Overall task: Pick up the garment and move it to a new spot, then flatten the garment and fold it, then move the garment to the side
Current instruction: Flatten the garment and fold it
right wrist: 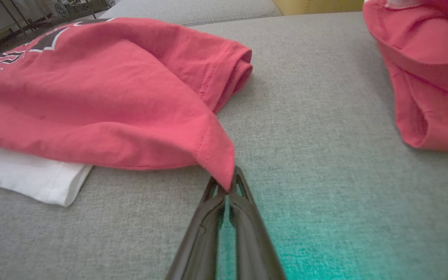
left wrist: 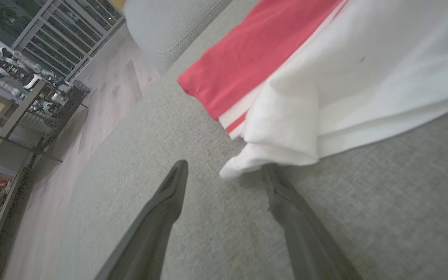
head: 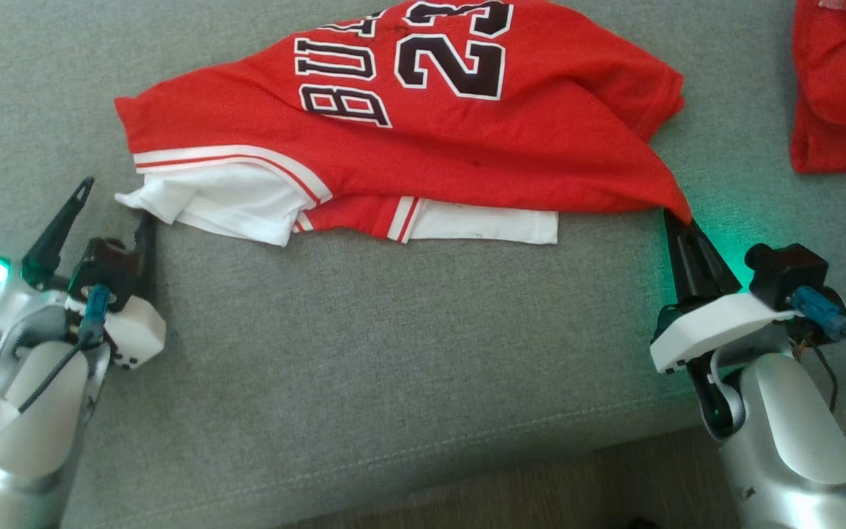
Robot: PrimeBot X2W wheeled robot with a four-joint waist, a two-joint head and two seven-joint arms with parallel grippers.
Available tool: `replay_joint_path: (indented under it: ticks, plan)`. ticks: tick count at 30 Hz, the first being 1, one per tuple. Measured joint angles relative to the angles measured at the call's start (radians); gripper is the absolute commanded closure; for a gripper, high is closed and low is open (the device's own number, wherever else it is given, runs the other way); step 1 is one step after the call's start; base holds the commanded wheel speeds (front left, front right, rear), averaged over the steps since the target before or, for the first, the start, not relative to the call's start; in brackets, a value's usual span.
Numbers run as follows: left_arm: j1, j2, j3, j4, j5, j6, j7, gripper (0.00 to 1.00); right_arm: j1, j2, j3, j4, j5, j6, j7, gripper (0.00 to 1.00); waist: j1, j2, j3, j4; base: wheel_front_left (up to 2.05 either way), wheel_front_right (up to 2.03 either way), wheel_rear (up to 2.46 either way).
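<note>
Lying on a grey sofa [head: 393, 367], garment [head: 467, 147] is pinched by right gripper [head: 678, 214]; left gripper [head: 116, 200] gapes.

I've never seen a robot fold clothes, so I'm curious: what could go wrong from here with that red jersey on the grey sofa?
The right gripper pinches only a corner tip of the red number-printed jersey; pulling might slip it free. The open left gripper sits at the corner of the white cloth underlayer, so closing may catch only that.
</note>
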Motion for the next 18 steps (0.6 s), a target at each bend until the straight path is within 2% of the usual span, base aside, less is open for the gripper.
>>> replay_joint_path:
  ticks: [2, 4, 5, 14, 16, 18]
  plan:
    - [-0.018, 0.015, -0.023, 0.003, 0.015, -0.010, 0.000, 0.01, 0.000, 0.000, 0.000, -0.002, 0.000, 0.000, 0.000, 1.00, 0.0000, 0.0000, 0.005, -0.003, 0.00, 0.00, 0.00]
    - [-0.035, 0.027, -0.043, 0.009, 0.022, -0.030, 0.000, 0.79, 0.000, 0.000, 0.000, -0.003, 0.000, 0.000, 0.000, 1.00, 0.0000, 0.0000, 0.009, -0.006, 0.00, 0.00, 0.00]
    - [-0.041, 0.030, -0.053, 0.016, 0.022, -0.039, 0.000, 1.00, -0.001, 0.000, 0.000, -0.004, 0.000, 0.000, 0.000, 1.00, 0.0000, 0.0000, 0.010, -0.007, 0.00, 0.00, 0.00]
    - [-0.081, 0.052, -0.133, 0.050, 0.014, -0.119, 0.000, 1.00, -0.001, 0.000, -0.006, -0.004, 0.000, 0.000, 0.000, 1.00, 0.0000, 0.0000, -0.004, -0.002, 0.00, 0.00, 0.00]
    - [-0.069, 0.047, -0.129, 0.043, -0.040, -0.143, 0.000, 1.00, -0.001, 0.000, -0.008, -0.008, 0.000, 0.000, 0.000, 1.00, 0.0000, 0.0000, -0.017, 0.001, 0.00, 0.00, 0.00]
    - [-0.036, 0.028, -0.120, 0.024, -0.137, -0.173, 0.002, 1.00, 0.000, 0.000, -0.011, -0.016, 0.000, 0.000, 0.000, 1.00, 0.0000, 0.0000, -0.032, 0.004, 0.00, 0.00, 0.00]
